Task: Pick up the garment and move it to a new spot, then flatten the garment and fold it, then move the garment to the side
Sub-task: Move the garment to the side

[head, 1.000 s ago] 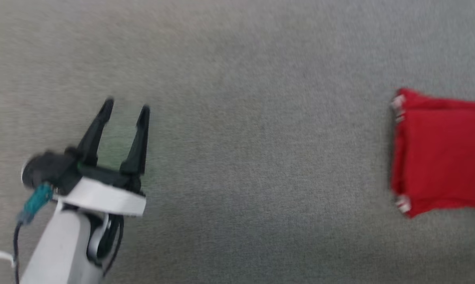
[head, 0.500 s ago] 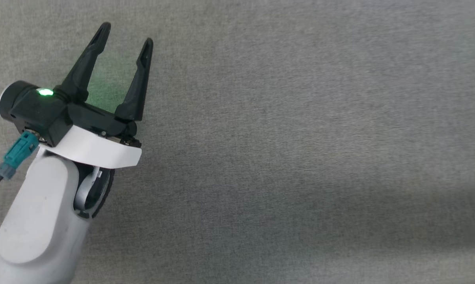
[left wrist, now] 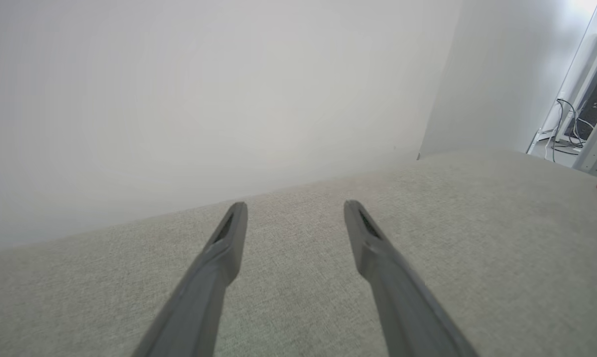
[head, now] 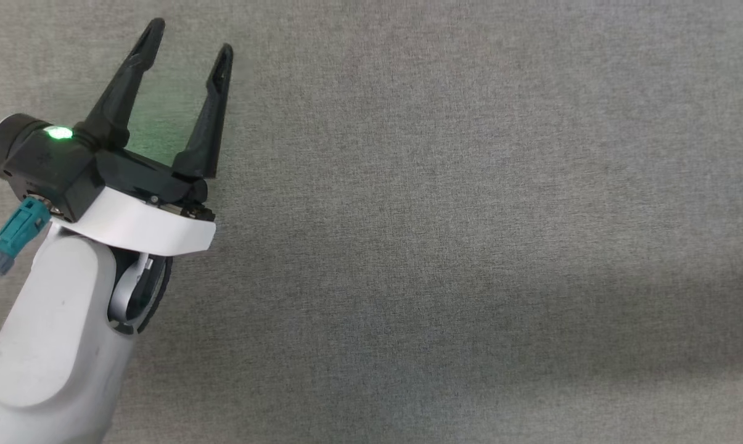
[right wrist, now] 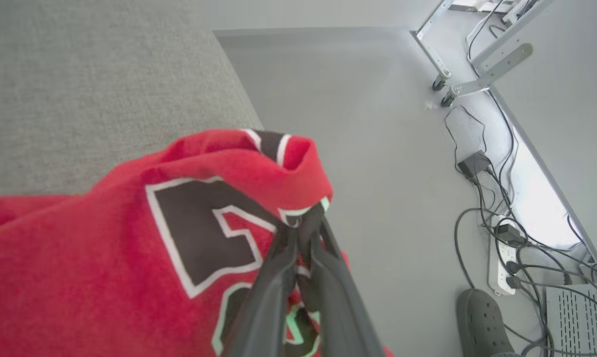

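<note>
The left tool (head: 190, 37) stands fully open, its two dark fingers spread in a wide V above the table (head: 470, 216), holding and touching nothing; a green indicator lamp (head: 58, 132) is lit on its housing. The right tool (right wrist: 303, 223) is closed, its fingers pinching a raised fold of the garment (right wrist: 105, 248), a red cloth with black figures outlined in white. The pinched fold carries a dark and white striped trim. The garment is bunched at the table edge that borders the floor (right wrist: 377, 124), with its far part toward the table. The table has a grey woven covering, and its far edge meets a plain white wall (left wrist: 179, 99). On the floor lie cables (right wrist: 501, 223), a power strip (right wrist: 499, 267), a dark clog (right wrist: 481, 317) and a metal frame on castors (right wrist: 442, 82). One second earlier the head view carried a folded red cloth at its right edge and showed the left tool lower. The whole picture has shifted since, so the camera has moved. The left tool's finger spread is unchanged.
</note>
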